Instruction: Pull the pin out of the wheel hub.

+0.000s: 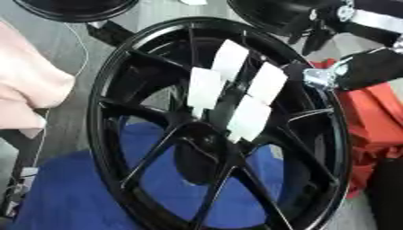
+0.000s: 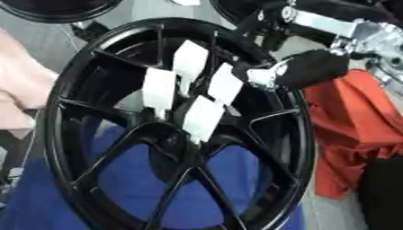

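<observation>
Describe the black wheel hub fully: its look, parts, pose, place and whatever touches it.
The wheel hub is a glossy black, metal-looking rim with thin spokes running from a dark centre to a deep outer ring. It lies flat, filling most of both views, with blue cloth showing behind and through the spokes. Four white rectangular tags sit over the spokes above the centre. The robot's right hand reaches in from the upper right to the rim's edge; actual contact is unclear.

A grey table point(image 1: 67, 114) carries blue cloth point(image 1: 71, 193) and red cloth point(image 2: 350, 130).
</observation>
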`<control>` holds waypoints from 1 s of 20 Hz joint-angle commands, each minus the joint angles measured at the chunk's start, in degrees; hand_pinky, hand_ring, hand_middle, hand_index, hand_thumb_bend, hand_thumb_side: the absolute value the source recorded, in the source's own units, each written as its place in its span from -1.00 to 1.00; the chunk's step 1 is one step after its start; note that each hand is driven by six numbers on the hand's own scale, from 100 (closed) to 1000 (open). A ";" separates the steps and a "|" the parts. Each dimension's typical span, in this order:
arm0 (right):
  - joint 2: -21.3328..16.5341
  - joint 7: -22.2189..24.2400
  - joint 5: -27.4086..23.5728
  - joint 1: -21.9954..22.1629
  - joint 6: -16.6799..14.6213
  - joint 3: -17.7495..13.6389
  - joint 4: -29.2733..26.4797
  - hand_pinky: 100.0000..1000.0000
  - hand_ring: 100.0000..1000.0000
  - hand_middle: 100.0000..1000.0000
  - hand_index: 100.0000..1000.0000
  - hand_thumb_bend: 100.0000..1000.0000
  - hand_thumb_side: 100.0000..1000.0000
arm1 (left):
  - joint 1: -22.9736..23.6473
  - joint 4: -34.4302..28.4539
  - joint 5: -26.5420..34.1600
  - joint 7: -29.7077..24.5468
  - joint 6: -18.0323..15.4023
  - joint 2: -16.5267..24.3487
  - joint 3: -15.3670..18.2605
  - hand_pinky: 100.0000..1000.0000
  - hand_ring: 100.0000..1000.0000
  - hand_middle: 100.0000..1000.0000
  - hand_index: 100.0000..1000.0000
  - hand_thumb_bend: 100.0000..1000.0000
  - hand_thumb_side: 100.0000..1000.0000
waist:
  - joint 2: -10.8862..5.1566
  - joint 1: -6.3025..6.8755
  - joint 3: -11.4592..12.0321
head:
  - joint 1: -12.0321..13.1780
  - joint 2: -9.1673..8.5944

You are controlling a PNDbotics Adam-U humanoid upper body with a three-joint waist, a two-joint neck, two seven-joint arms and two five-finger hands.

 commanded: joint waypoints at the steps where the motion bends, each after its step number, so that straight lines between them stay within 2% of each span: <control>1: -0.70 0.32 -0.72 -1.25 0.56 -0.36 -0.67 0.32 0.26 0.39 0.67 -0.51 -0.06 | -0.17 -0.87 0.25 0.10 0.17 0.72 0.34 0.79 0.08 -0.08 0.23 -1.00 0.20 | -1.38 0.52 -0.23 | -0.03 0.21; 5: 0.44 1.41 -0.68 -2.44 1.57 0.39 -0.67 0.32 0.28 0.41 0.68 -0.45 -0.18 | -0.19 -0.87 0.31 0.11 0.31 0.79 0.25 0.79 0.08 -0.08 0.23 -1.00 0.20 | -1.16 0.51 -0.60 | -0.31 -0.06; 20: 3.24 2.86 1.70 -4.16 8.60 2.03 -0.67 0.34 0.37 0.46 0.69 -0.38 -0.17 | -0.23 -0.87 0.12 -0.05 0.30 0.82 0.11 0.79 0.09 -0.08 0.23 -1.00 0.21 | -0.56 0.57 -1.10 | -1.28 -0.40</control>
